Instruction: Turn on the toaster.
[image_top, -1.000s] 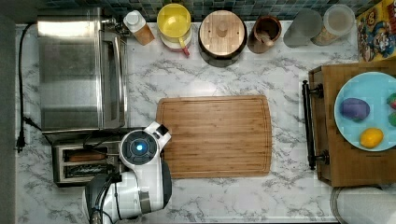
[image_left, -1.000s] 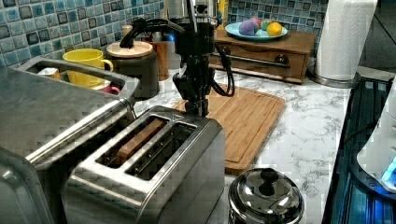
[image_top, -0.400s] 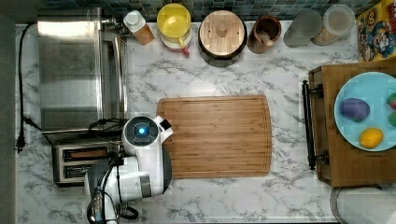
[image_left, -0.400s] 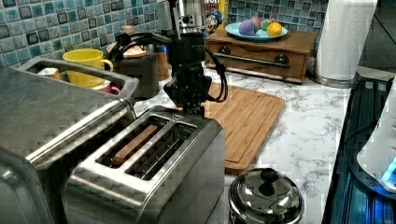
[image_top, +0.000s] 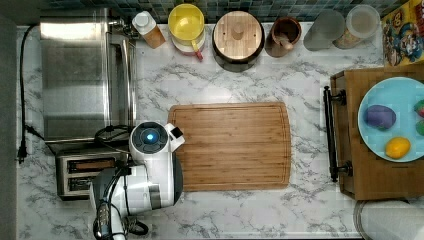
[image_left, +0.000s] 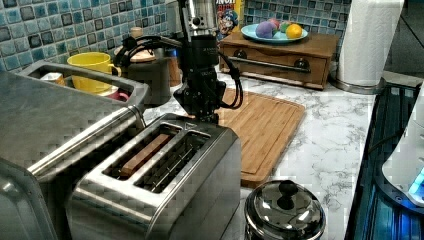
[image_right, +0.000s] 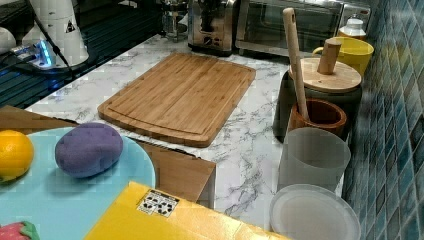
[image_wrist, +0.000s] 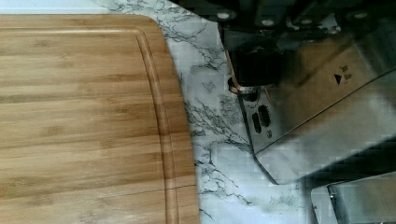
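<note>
The toaster (image_left: 165, 190) is a small brushed-steel box with two long top slots, and a brown slice sits in one slot. In the top view the toaster (image_top: 82, 172) lies at the lower left, its right end under my arm. My gripper (image_left: 210, 116) hangs upright at the toaster's far end in the left view, its fingers shut and their tips level with the toaster's top edge. The wrist view has the gripper (image_wrist: 252, 35) just over the dark lever (image_wrist: 254, 67) on the toaster's steel end face (image_wrist: 317, 107). I cannot tell whether they touch.
A large steel oven (image_top: 82, 75) stands beside the toaster. A bamboo cutting board (image_top: 232, 145) lies just past the gripper. A small steel kettle (image_left: 282, 212) sits near the toaster. Jars and a yellow mug (image_top: 186, 22) line the tiled wall, and a wooden tray (image_top: 370, 180) holds a blue fruit plate.
My arm has turned a little but barely moved across the table. In the left view the gripper has dropped a little and closed in on the toaster's far end.
</note>
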